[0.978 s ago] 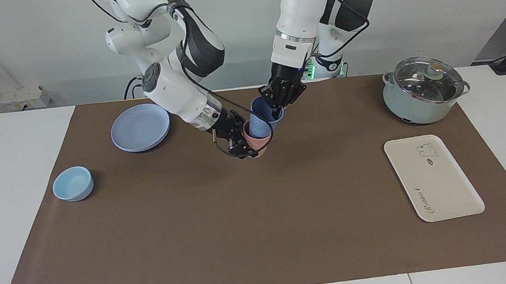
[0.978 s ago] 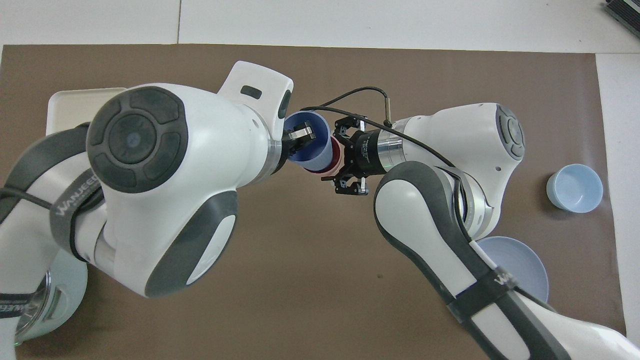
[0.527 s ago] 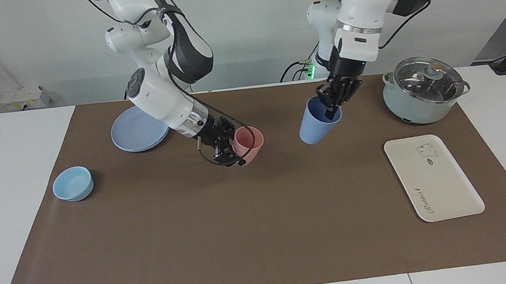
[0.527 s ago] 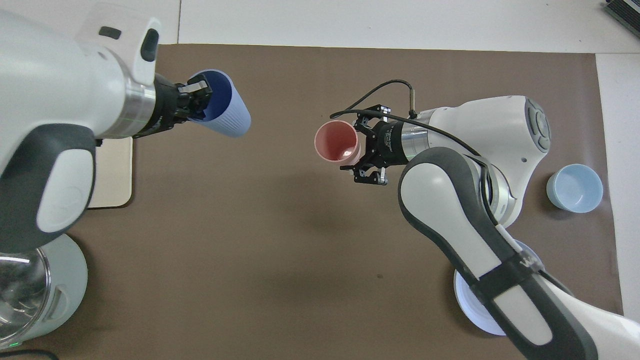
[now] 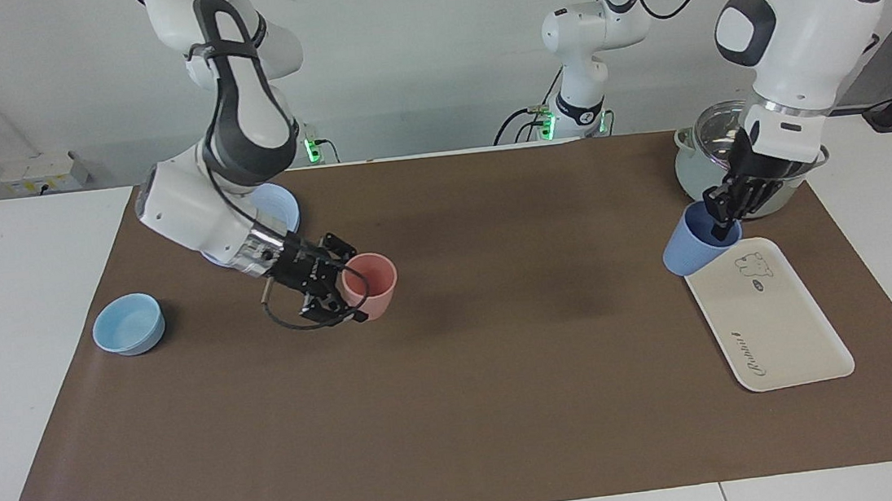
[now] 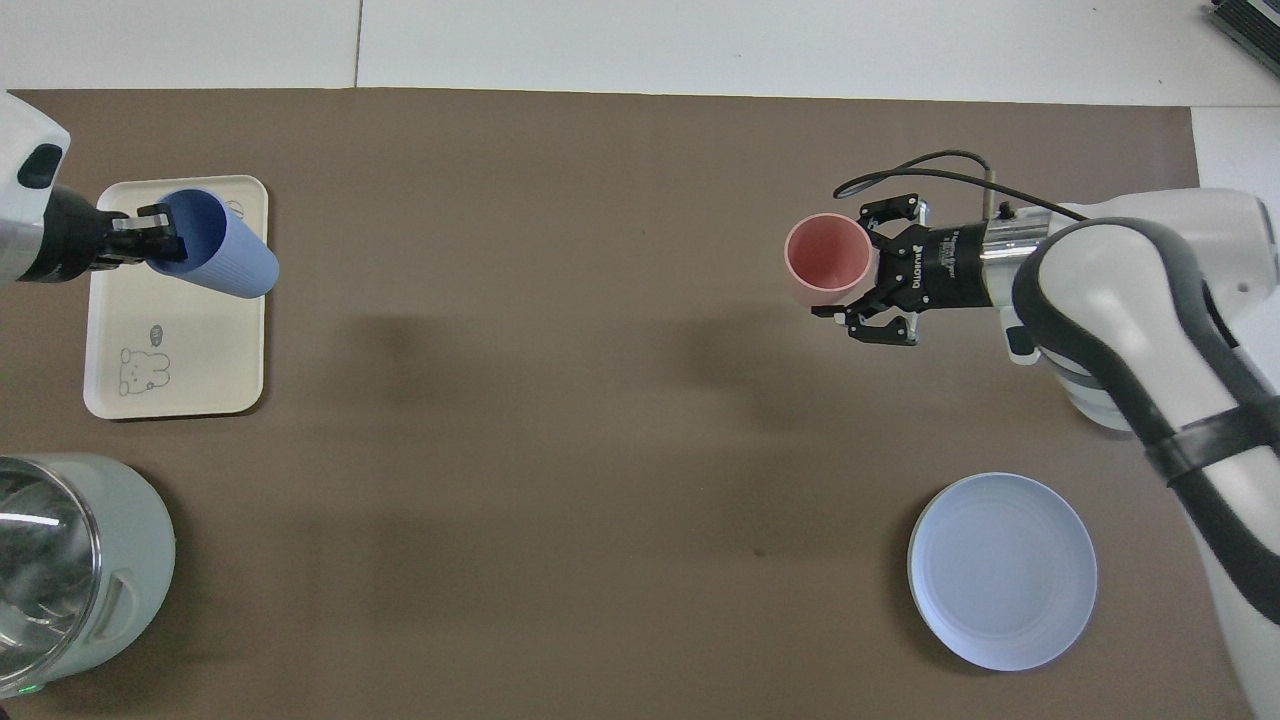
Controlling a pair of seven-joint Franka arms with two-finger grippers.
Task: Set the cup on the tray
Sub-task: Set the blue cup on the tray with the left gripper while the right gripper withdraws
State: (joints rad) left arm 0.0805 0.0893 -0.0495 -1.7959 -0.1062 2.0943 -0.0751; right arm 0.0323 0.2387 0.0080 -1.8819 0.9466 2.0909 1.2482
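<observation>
The pot (image 5: 748, 160) stands nearest the robots at the left arm's end of the desk (image 5: 29, 340), just beside the working zone; the left arm's wrist crosses in front of it in the facing view, so a descent drifting toward the robots risks contact with its wall or lid. The left end effector (image 5: 725, 211) is clamped shut on the rim of the cup (image 5: 690, 247), one finger inside the mouth, and holds it tilted in the air over the edge of the tray (image 5: 772, 325) that lies nearest the mat's middle. Hazard: released at this tilt, the cup is likely to tip and roll; lowered at this position, its base may land on the raised rim and slide onto the brown mat (image 5: 510, 408). Correction, as judged: carry it over the tray's flat centre and level it before release. The tray surface is bare apart from its bear drawing and script. Toward the right arm's end, the plate (image 6: 1003, 570) lies nearest the robots. The right end effector (image 5: 334, 282) is gripping the sides of the pink cup (image 5: 370, 284), held low over the mat, well apart from the left arm. The blue bowl (image 5: 128, 324) sits farther out, near the mat's edge. The middle of the mat carries nothing.
</observation>
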